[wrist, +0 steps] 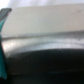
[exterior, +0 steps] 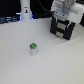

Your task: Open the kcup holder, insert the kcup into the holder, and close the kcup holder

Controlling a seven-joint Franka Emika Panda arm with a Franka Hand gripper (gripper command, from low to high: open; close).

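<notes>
The tiny whitish-grey kcup (exterior: 33, 49) stands upright on the white worktop (exterior: 20, 62), green top up, well apart from the black boxy kcup holder (exterior: 61, 29). The gripper (exterior: 62, 17) hangs over the holder; whether it is spread or pressed together, I cannot tell.

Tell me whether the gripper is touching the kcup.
Apart. The exterior view shows the gripper up at the kcup holder, while the kcup stands alone on the white table, with bare tabletop between them.
</notes>
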